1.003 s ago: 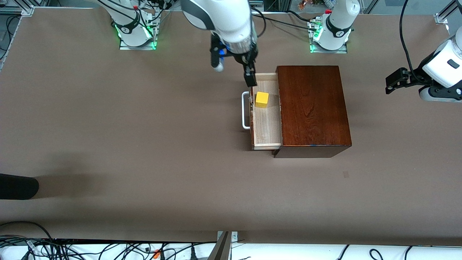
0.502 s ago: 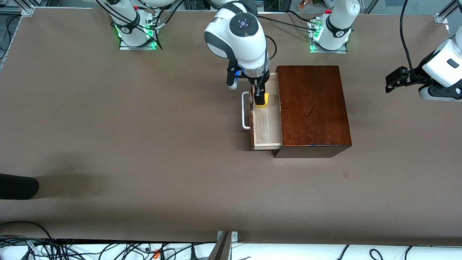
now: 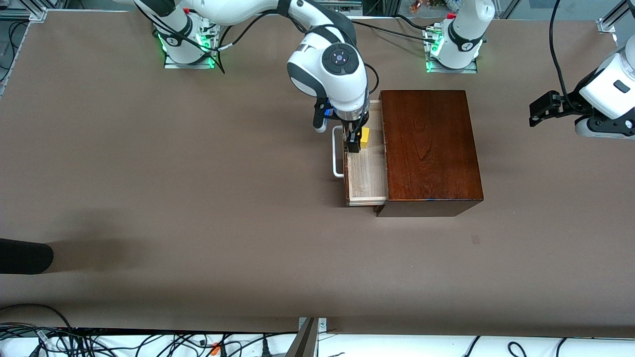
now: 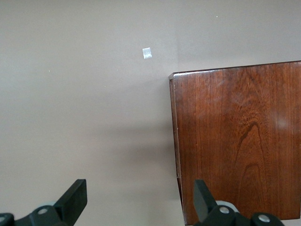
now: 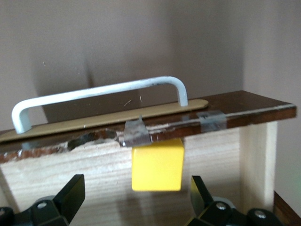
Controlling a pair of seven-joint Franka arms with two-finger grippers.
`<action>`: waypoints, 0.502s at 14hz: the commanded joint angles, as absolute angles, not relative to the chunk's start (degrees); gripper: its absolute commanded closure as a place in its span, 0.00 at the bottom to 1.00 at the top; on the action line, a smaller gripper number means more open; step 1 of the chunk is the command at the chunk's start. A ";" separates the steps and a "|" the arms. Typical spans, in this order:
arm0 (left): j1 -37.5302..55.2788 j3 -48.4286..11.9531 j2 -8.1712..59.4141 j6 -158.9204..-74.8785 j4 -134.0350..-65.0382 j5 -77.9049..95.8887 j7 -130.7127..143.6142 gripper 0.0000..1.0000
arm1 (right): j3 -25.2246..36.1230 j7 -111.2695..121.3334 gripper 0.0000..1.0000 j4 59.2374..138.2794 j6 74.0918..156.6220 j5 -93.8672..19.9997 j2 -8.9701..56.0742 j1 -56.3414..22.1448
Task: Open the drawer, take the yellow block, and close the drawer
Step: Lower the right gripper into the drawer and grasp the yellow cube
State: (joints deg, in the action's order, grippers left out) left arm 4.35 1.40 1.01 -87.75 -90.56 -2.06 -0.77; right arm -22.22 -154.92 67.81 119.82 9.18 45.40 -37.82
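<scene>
The dark reddish-brown wooden box (image 3: 429, 148) has its drawer (image 3: 367, 173) pulled out toward the right arm's end of the table. The white handle (image 3: 338, 151) and pale interior show. The yellow block (image 3: 364, 137) lies in the drawer against its front wall, at the end farther from the front camera. My right gripper (image 3: 354, 141) is low over the block and open. In the right wrist view the block (image 5: 157, 165) sits between the spread fingers of the right gripper (image 5: 136, 193) without touching them, below the handle (image 5: 94, 94). My left gripper (image 3: 538, 111) waits open off the box's end; it is also open in its own wrist view (image 4: 138, 195).
The left wrist view shows the box's corner (image 4: 240, 141) and a small pale tape patch (image 4: 147, 53) on the table. A dark object (image 3: 25, 255) lies at the table's edge at the right arm's end. Cables (image 3: 149, 342) run along the near edge.
My right gripper has come down from above the drawer's farther rim to low over the yellow block, now partly hiding it. The left arm has not moved.
</scene>
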 commanded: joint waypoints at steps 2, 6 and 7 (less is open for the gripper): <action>3.96 1.14 -0.17 -87.01 -90.79 -0.97 -1.76 0.00 | -21.80 -156.53 0.01 67.32 120.49 11.69 47.19 -39.64; 4.04 1.14 0.00 -86.31 -90.53 -0.88 -1.50 0.00 | -21.71 -156.62 0.01 68.03 122.69 11.60 47.81 -39.73; 4.13 1.06 0.09 -86.31 -90.01 -0.88 -1.49 0.00 | -21.80 -156.62 0.01 68.03 122.87 11.60 47.99 -39.73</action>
State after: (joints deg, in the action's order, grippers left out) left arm 4.35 1.37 0.89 -87.06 -90.50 -2.06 -0.77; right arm -22.20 -154.92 68.13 121.96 10.31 47.81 -39.21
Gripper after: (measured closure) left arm 0.000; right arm 0.004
